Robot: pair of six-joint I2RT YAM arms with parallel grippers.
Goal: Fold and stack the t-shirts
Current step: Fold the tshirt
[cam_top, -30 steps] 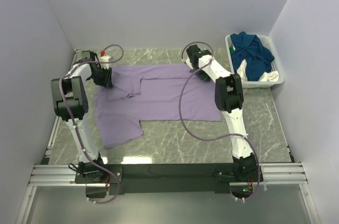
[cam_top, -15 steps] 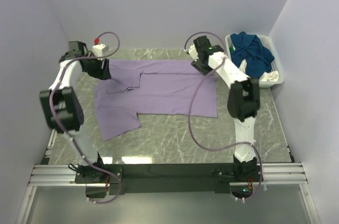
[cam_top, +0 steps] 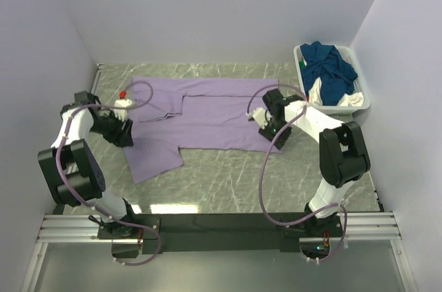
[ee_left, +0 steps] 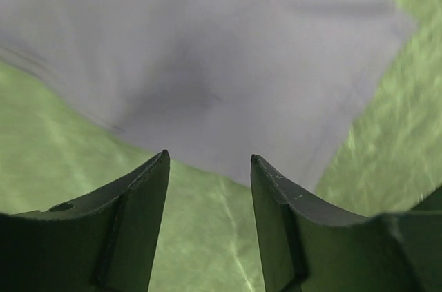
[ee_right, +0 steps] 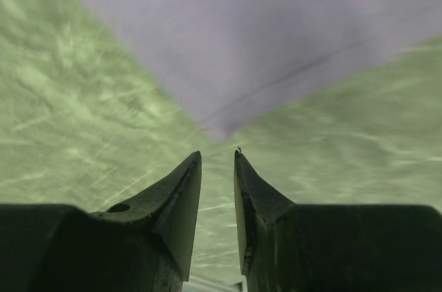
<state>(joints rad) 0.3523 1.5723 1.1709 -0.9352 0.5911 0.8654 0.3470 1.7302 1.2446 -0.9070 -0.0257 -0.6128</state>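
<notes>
- One lilac t-shirt [cam_top: 221,116] is counted on the worktop [cam_top: 228,181].
- One white basket [cam_top: 342,108] is counted.
- One teal heap [cam_top: 331,67] and two white pieces [cam_top: 351,101] are seen inside it; the shirts there cannot be counted.

I see the lilac shirt [cam_top: 221,119] as soft matt cloth, smooth apart from shallow creases, on a table [cam_top: 228,181] whose grey-green marbled top looks polished and throws glare near its front edge. The basket [cam_top: 301,64] looks like hard white plastic, and the blue shirt [cam_top: 331,64] in it is rumpled matt cloth. The fingers [ee_left: 131,223] of the left gripper [ee_left: 209,156] and of the right gripper [ee_right: 217,153] look like dark matt plastic, and the rail [cam_top: 69,226] is bare brushed metal.
</notes>
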